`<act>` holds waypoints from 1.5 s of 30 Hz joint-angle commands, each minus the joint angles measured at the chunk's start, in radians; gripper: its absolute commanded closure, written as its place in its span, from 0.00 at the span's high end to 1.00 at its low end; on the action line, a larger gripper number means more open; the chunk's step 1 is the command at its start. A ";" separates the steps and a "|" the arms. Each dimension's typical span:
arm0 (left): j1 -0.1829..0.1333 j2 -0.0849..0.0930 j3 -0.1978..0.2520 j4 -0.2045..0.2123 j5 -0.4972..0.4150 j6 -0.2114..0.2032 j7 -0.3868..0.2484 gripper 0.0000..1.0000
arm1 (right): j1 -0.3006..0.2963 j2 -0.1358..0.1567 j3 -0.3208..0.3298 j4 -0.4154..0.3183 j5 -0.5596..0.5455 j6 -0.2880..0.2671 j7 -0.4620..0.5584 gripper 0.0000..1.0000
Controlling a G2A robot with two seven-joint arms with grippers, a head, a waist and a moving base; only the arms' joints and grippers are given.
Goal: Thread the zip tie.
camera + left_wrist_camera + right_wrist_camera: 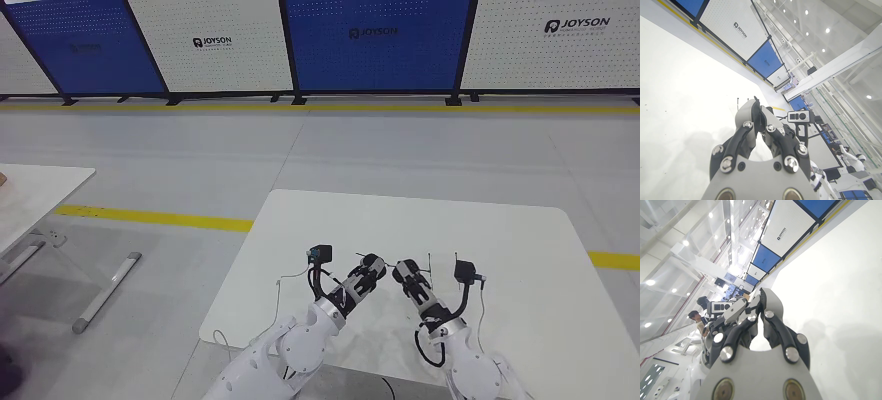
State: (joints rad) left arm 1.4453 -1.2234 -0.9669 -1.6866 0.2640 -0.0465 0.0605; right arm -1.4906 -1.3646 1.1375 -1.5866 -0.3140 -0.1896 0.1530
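Both arms hang close together in the lower middle of the top view, and each has hold of a thin black zip tie. The left gripper (372,263) has its dark rubber pads pressed flat against each other, and the right gripper (403,268), just to its right in the frame, is clenched the same way. Something thin is pinched between each pair of pads. Just right of the right gripper, on the flat white square table (300,225), lies what I take for a thin black plastic zip tie (428,264). A second black strip (456,258) lies a little further right, and both point toward the top of the frame. In the left wrist view the pair show as two fine dark stalks with small knobs at their far ends, likely the locking heads. Such a tie should be nearly weightless, springy along its length and slick, so it will tend to flick or slide. One gripper would best pinch it close behind the head to steady the slot. The other should hold near the tapered tip, leaving only a short stiff stub free to aim through.
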 commanded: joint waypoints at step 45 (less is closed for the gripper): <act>-0.005 -0.016 0.004 0.011 0.051 0.030 -0.048 0.00 | -0.005 0.003 -0.016 -0.004 -0.043 -0.001 -0.032 0.00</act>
State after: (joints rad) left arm 1.4391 -1.2394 -0.9615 -1.6742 0.3177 -0.0114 0.0156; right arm -1.4957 -1.3618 1.1205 -1.5904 -0.3567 -0.1920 0.1198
